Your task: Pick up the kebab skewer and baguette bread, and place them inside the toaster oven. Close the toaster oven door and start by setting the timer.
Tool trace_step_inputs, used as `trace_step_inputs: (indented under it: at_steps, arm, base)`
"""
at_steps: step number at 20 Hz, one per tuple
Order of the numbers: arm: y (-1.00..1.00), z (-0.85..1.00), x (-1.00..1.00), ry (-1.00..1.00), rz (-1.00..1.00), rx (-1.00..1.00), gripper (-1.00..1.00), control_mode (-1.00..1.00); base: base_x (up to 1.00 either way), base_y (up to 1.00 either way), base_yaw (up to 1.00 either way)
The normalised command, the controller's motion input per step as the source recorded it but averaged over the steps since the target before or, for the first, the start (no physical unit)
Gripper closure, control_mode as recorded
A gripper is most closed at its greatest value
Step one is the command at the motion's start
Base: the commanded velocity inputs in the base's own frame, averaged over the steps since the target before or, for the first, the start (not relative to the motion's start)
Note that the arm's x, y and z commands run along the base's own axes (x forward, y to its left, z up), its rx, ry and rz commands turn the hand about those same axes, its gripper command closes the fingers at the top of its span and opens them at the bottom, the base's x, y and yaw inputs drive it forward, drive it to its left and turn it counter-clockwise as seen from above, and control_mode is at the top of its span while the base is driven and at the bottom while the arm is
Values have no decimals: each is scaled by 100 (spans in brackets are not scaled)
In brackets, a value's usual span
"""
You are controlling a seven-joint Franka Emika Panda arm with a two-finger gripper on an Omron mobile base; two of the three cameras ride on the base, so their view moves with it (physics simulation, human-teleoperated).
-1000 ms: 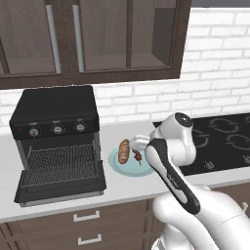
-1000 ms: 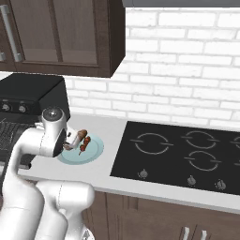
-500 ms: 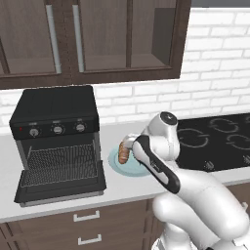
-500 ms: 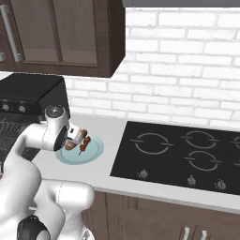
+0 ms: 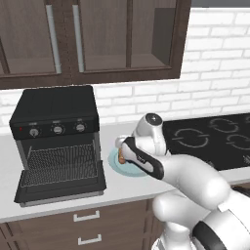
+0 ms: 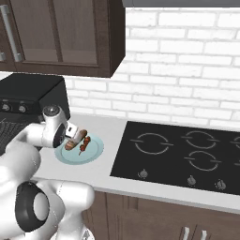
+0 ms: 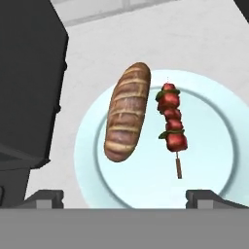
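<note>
The baguette bread (image 7: pixel 127 113) and the kebab skewer (image 7: pixel 171 125) lie side by side on a pale blue plate (image 7: pixel 214 97). My gripper (image 7: pixel 125 198) hovers above the plate, open, with nothing between its fingertips (image 7: pixel 46 197). In the right base view the hand is just left of the baguette bread (image 6: pixel 75 139) and the kebab skewer (image 6: pixel 84 144). The black toaster oven (image 5: pixel 56 117) stands left of the plate (image 5: pixel 117 165). Its toaster oven door (image 5: pixel 63 186) lies folded down flat, showing the wire rack (image 5: pixel 58 163).
A black cooktop (image 6: pixel 183 154) fills the counter right of the plate. Dark wall cabinets (image 5: pixel 88 39) hang above the oven. The grey counter's front edge (image 5: pixel 73 202) runs just ahead of the open door.
The hand has shifted slightly left over the plate. The gripper stays open; bread and skewer have not moved.
</note>
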Motion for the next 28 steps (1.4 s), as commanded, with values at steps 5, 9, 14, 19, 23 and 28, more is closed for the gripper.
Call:
trace_step_inputs:
  at_steps: [5, 9, 14, 19, 23, 28]
  arm:
    - [0, -9, 28, 5, 0, 0, -100, -100]
    - [0, -29, 24, 1, 0, 0, -100, -100]
    - [0, -29, 30, 0, 0, 0, -100, -100]
    - [0, -32, 30, 0, 0, 0, -100, -100]
    - [0, -34, 33, 0, 0, 0, -100, -100]
    - [0, -25, 30, 1, 0, 0, -100, -100]
  base:
    - [0, 0, 0]
    - [0, 0, 0]
    - [0, 0, 0]
    - [0, 0, 0]
    - [0, 0, 0]
    - [0, 0, 0]
